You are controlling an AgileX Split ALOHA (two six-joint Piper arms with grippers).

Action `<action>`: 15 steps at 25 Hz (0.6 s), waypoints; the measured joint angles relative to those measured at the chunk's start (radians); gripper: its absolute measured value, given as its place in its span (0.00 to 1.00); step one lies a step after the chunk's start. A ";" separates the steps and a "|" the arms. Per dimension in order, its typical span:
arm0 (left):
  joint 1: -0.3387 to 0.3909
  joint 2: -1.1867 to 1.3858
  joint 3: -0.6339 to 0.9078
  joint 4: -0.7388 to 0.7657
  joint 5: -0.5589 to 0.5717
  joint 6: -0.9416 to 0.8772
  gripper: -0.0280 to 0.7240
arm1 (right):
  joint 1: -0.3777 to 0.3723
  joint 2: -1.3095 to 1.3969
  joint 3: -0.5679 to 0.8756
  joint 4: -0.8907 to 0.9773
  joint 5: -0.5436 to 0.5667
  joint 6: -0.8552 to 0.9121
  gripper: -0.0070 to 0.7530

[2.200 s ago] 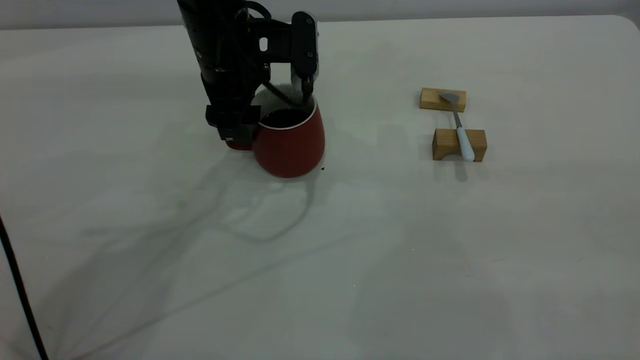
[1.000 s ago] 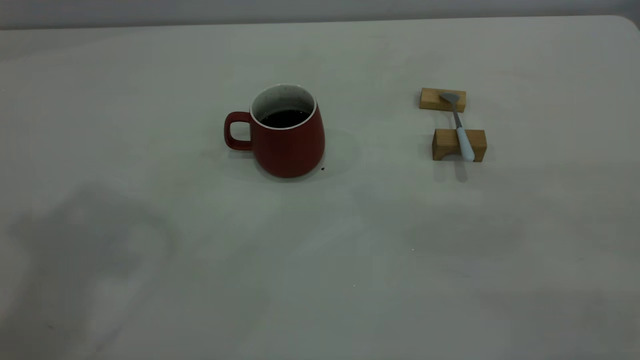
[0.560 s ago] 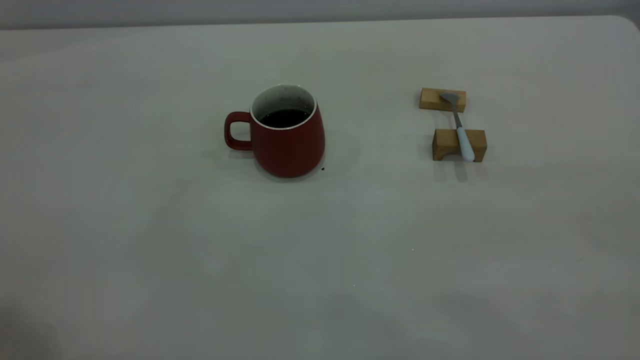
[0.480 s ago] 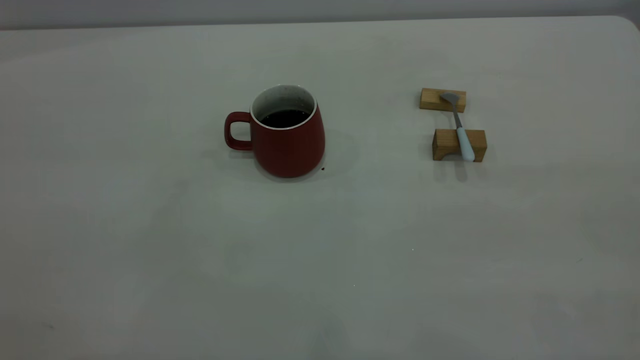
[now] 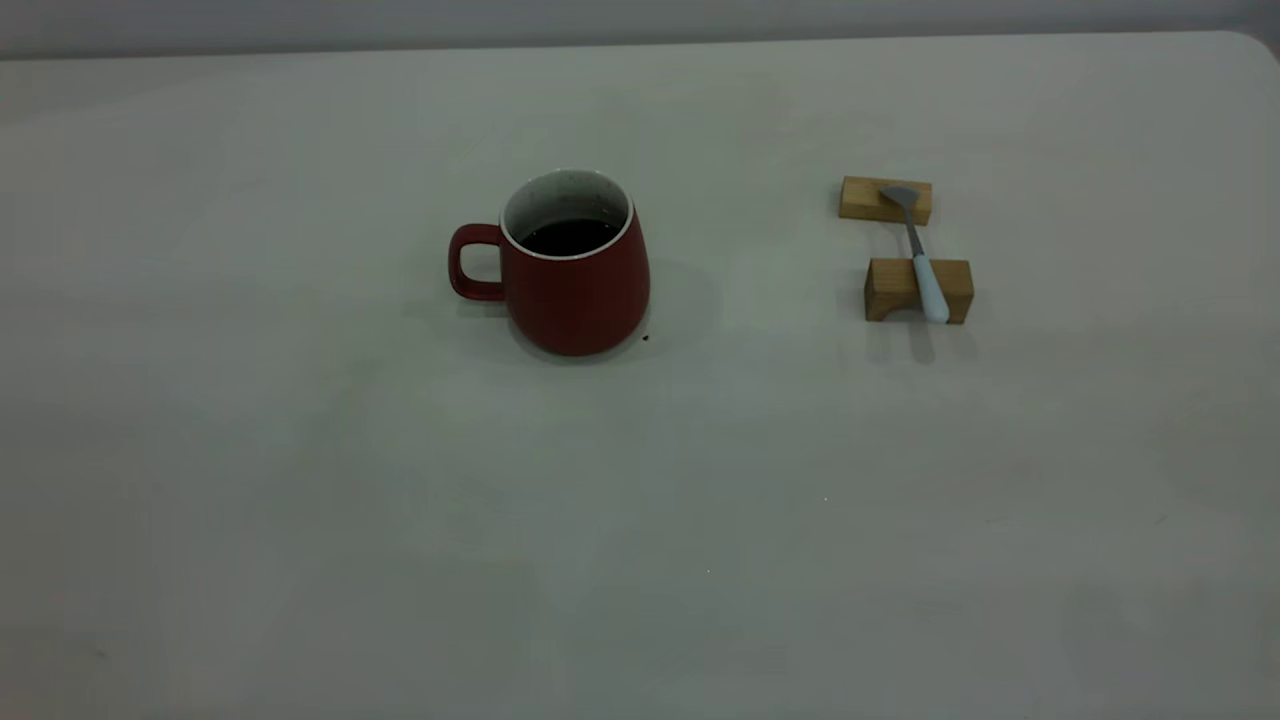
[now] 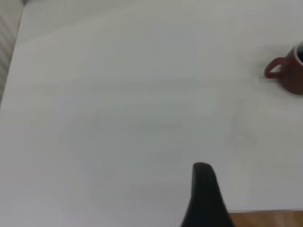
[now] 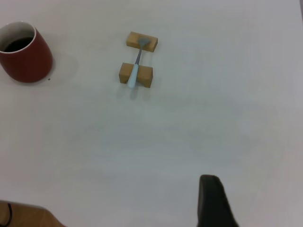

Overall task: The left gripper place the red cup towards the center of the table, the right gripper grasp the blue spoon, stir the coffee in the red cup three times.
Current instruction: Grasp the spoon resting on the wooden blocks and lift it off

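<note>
While the red cup [image 5: 577, 265] stands upright near mid-table [image 5: 400, 500] with coffee [image 5: 570, 236] inside, handle at nine o'clock, the blue spoon [image 5: 918, 254] lies across two wooden blocks [image 5: 917, 289] at its three o'clock. Both grippers are open.

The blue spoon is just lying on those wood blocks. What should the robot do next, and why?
Probably bring the right claw down over the blue spoon. The red cup already stands alone mid-table with coffee in it, and the spoon rests untouched across two wooden blocks.
</note>
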 joint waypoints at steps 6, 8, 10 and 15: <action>0.028 -0.167 0.174 -0.013 -0.019 -0.047 0.82 | 0.000 0.000 0.000 0.000 0.000 0.000 0.65; 0.028 -0.192 0.210 -0.035 -0.030 -0.049 0.82 | 0.000 0.000 0.000 0.000 0.000 0.000 0.65; 0.028 -0.194 0.233 -0.058 -0.030 -0.043 0.82 | 0.000 0.000 0.000 0.001 0.000 0.000 0.65; 0.028 -0.195 0.239 -0.101 -0.030 0.061 0.82 | 0.000 0.000 0.000 0.001 0.000 0.000 0.65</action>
